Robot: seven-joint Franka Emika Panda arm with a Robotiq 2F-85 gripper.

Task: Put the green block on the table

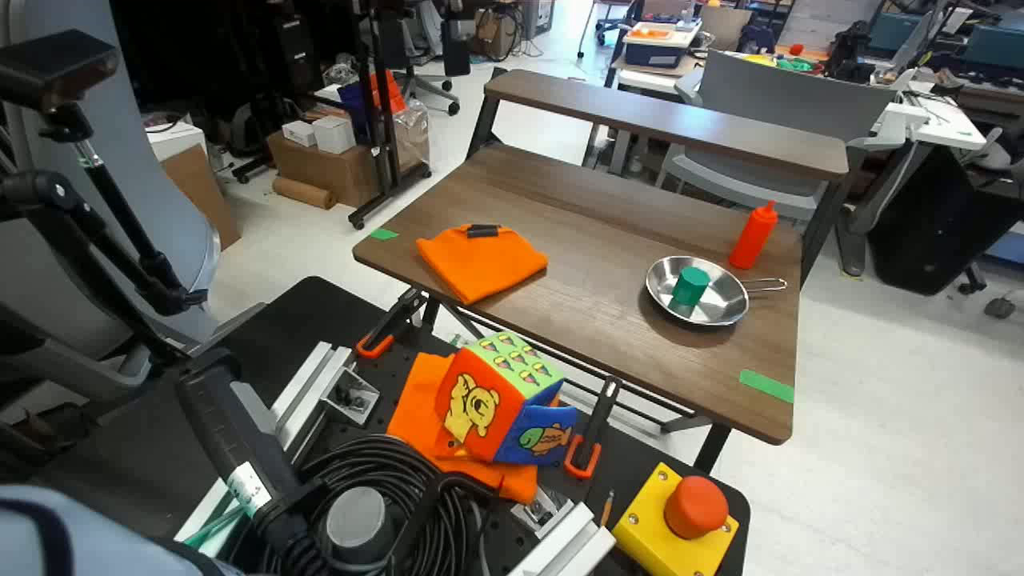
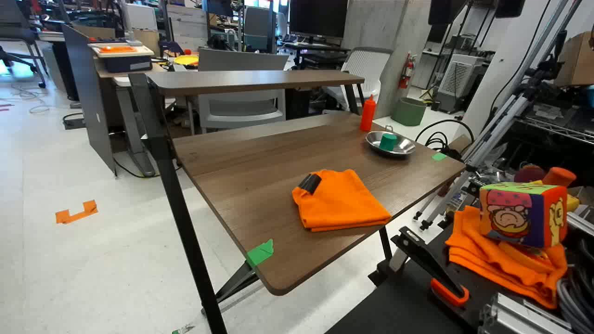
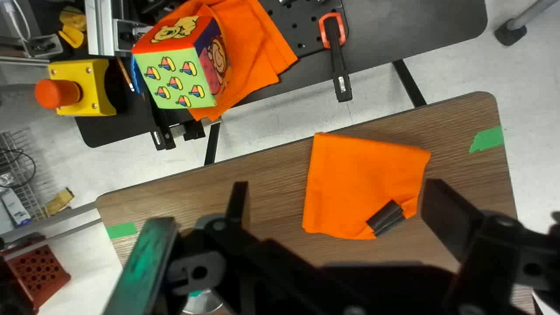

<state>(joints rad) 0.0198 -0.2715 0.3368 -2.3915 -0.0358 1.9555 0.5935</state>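
Note:
The green block (image 1: 690, 286) stands inside a round metal pan (image 1: 730, 304) on the brown table (image 1: 592, 276). In an exterior view the block (image 2: 388, 142), the pan (image 2: 405, 147) and the table (image 2: 260, 181) also show. In the wrist view only a sliver of the block (image 3: 195, 293) and part of the pan (image 3: 205, 302) show past my gripper's body. My gripper (image 3: 343, 208) is open and empty, its fingers wide apart above the table (image 3: 271, 192), with an orange cloth below between them. The gripper shows only at the top edge of one exterior view.
The folded orange cloth (image 1: 484, 260) with a black strip lies on the table. A red bottle (image 1: 754, 236) stands beside the pan. A raised shelf (image 1: 664, 120) runs along one long side of the table. A soft picture cube (image 1: 504, 400) and clamps sit on the black base (image 1: 320, 312).

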